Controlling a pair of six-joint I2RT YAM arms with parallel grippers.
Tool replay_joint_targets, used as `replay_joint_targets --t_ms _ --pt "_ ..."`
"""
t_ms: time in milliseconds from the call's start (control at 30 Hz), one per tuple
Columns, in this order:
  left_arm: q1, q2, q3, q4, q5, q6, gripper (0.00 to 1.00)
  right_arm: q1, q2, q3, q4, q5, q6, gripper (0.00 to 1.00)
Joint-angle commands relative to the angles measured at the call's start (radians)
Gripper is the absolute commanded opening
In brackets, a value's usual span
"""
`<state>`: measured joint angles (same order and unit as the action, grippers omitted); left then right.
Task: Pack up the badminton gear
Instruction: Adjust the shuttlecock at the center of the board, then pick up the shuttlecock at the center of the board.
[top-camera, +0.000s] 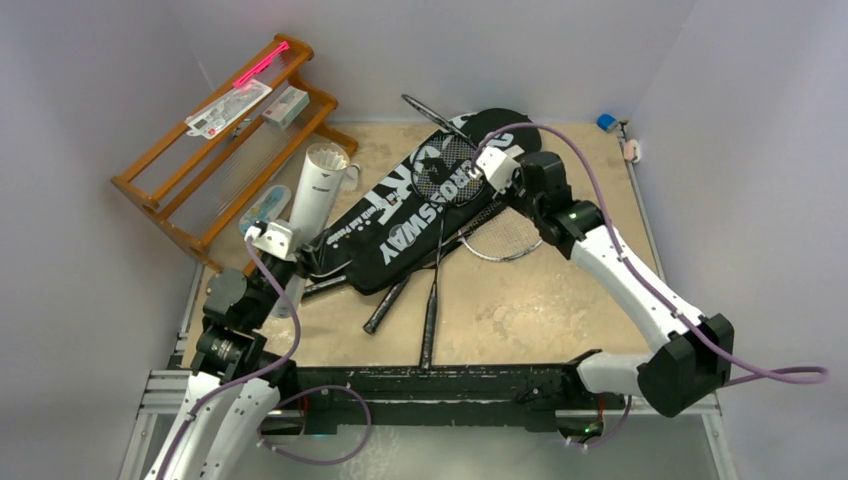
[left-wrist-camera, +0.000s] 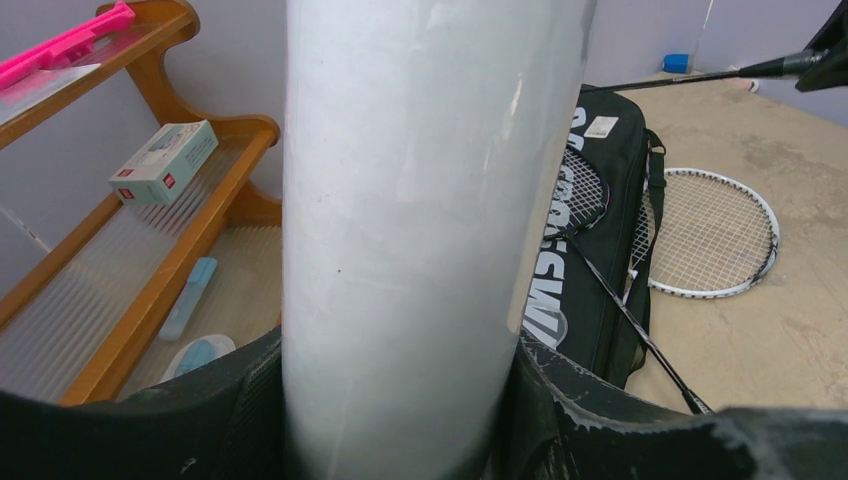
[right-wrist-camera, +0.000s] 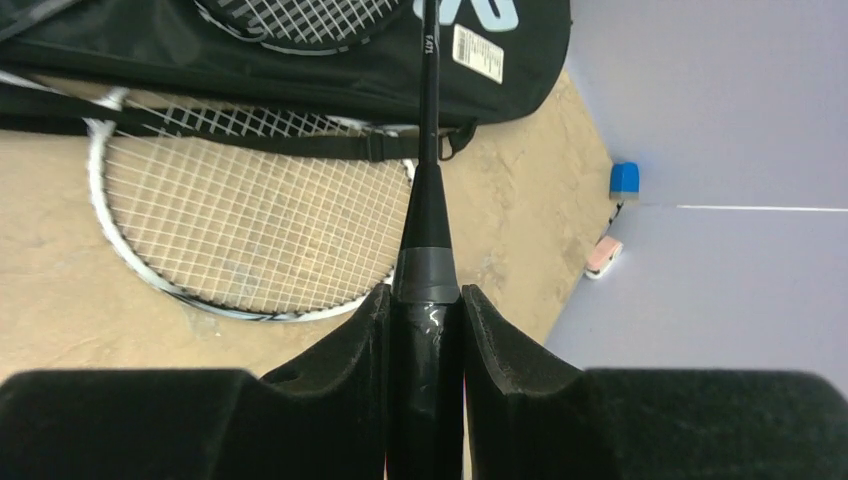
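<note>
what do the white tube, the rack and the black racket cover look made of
White tube: probably plastic or coated card, smooth with a soft sheen. Rack: wood, orange-brown with glossy varnish; its shelves look like ribbed clear plastic. Racket cover: likely synthetic fabric, matte black, with printed white lettering.

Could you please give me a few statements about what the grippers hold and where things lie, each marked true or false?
1. The left gripper is shut on the white tube. True.
2. The right gripper holds a shuttlecock. False: it is shut on the handle of a black-handled racket.
3. A white-framed racket lies on the table at the edge of the black cover. True.
4. The pink stick lies among the rackets. False: it rests on the top of the wooden rack.
</note>
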<state>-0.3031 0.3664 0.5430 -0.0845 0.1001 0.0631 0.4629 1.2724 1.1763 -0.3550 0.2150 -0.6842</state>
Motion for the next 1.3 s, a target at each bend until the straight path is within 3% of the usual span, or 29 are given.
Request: replay_joint_targets --t_ms 0,100,167,200,267,300,333,400,533,700,800,967,1133,1267 --pt "0.007 -0.006 0.008 0.059 0.0 -0.006 0.4 -0.002 -0.009 -0.087 0.248 0.069 -0.048 0.0" --pt "0.007 -0.005 0.008 0.06 -0.001 -0.004 0.4 -0.004 0.047 -0.127 0.261 0.094 -0.058 0.0" --pt "0.007 -0.003 0.008 0.058 0.0 -0.004 0.4 -0.004 0.075 -0.13 0.229 0.076 -0.037 0.09" --pt "0.007 -0.003 0.008 0.057 0.0 -0.005 0.4 -0.004 0.084 -0.131 0.211 0.054 -0.018 0.22" --pt "0.007 -0.003 0.008 0.057 0.0 -0.003 0.4 -0.004 0.094 -0.121 0.137 -0.044 0.009 0.71" --pt "0.007 -0.001 0.008 0.057 0.0 -0.003 0.4 -0.004 0.099 -0.107 0.106 -0.081 0.025 0.81" --pt "0.007 0.0 0.008 0.058 0.001 -0.003 0.4 -0.004 0.102 -0.094 0.093 -0.095 0.053 0.84" --pt "0.007 0.002 0.008 0.057 0.002 -0.002 0.4 -0.006 0.1 -0.069 0.085 -0.118 0.116 0.86" --pt "0.007 0.001 0.008 0.057 0.0 -0.003 0.4 -0.006 0.112 -0.015 0.13 -0.339 0.236 0.89" --pt "0.008 -0.003 0.009 0.053 -0.022 -0.003 0.4 0.006 0.264 0.096 0.288 -0.5 0.42 0.82" --pt "0.008 -0.003 0.013 0.043 -0.041 -0.003 0.4 0.054 0.387 0.161 0.399 -0.475 0.514 0.81" --pt "0.009 0.002 0.017 0.03 -0.076 -0.007 0.4 0.187 0.574 0.228 0.641 -0.379 0.518 0.82" --pt "0.009 0.001 0.017 0.024 -0.095 -0.005 0.4 0.241 0.791 0.425 0.672 -0.302 0.626 0.76" --pt "0.009 0.003 0.017 0.025 -0.097 -0.006 0.4 0.273 0.898 0.479 0.8 -0.21 0.638 0.75"
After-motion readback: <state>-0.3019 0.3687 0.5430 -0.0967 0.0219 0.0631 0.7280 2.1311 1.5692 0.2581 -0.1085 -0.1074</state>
